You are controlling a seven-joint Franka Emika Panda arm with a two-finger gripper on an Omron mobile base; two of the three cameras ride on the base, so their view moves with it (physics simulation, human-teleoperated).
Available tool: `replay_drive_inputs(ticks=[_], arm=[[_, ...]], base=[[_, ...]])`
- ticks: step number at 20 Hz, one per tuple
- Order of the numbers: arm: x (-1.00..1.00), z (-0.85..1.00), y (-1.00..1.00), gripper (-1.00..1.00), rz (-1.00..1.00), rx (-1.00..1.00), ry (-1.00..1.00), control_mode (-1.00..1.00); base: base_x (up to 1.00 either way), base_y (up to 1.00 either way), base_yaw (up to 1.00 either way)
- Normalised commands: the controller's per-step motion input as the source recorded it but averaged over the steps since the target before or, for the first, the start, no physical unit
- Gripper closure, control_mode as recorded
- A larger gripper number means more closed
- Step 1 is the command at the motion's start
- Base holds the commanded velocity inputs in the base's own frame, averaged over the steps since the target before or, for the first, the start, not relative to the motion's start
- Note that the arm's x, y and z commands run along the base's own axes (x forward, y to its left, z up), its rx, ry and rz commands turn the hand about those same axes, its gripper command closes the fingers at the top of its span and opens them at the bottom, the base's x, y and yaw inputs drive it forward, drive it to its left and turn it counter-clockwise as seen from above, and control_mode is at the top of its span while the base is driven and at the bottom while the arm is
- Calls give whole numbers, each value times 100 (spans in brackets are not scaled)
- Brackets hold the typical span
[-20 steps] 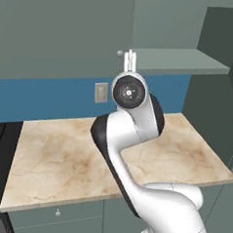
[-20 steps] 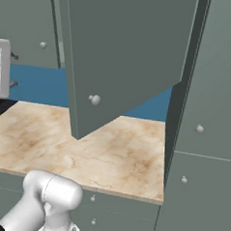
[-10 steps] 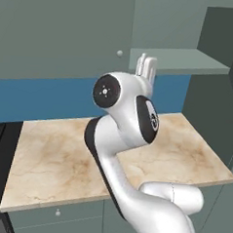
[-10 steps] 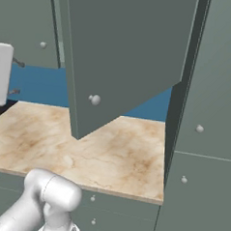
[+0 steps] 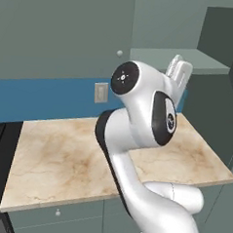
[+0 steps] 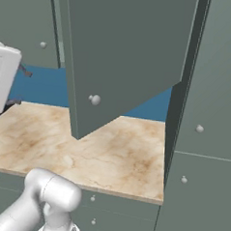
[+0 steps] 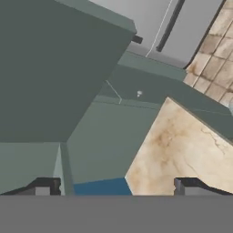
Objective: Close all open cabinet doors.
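Hand view had the pincer (image 7: 113, 186) wide open and empty, the open cabinet door (image 7: 54, 68) looming just ahead above its tips. Contact looked unclear; a glancing push might've skidded off the panel edge.

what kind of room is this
A kitchen, rendered in simulation: grey-green wall cabinets with one cabinet door swung open, a marble-look counter over knobbed drawer fronts, and a blue backsplash.

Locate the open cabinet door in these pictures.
In the right base view the open cabinet door fills the upper middle, swung out over the marble counter, its round knob near the lower left corner, left of the tall cabinet.
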Motion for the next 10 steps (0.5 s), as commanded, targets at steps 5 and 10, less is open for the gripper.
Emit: replay_drive_inputs(ticks=[5,10], arm=[[-73,0,-45,-100,-6,9,-6,-100],[-77,0,-36,-100,0,13,-6,-100]], base=[[0,0,0],[0,0,0]])
